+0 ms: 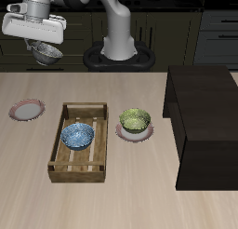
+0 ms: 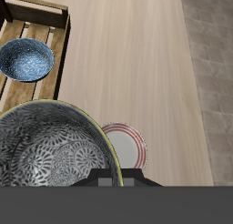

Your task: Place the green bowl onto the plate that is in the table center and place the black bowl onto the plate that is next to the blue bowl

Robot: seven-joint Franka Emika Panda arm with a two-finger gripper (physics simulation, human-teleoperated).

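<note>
One bowl is in my hand (image 1: 45,54): my fingers are closed on the rim of the black bowl (image 2: 53,159), which hangs high over the back of the counter (image 1: 139,191). From my wrist view, the pink-rimmed plate (image 2: 127,144) shows partly past the bowl's edge, so I judge I am not yet centred over it. In the outside view that same plate (image 1: 27,110) lies beside the wooden crate (image 1: 82,140), and the crate holds the blue bowl (image 1: 77,134).

The green bowl (image 1: 134,118) already sits on the central plate (image 1: 135,131), so that half looks done.

The risks: a rim grip lets the bowl tilt or slip as I lower. Releasing off-centre could leave it propped on the plate's rim or sliding onto the counter. Drifting toward the crate could knock its wall.
</note>
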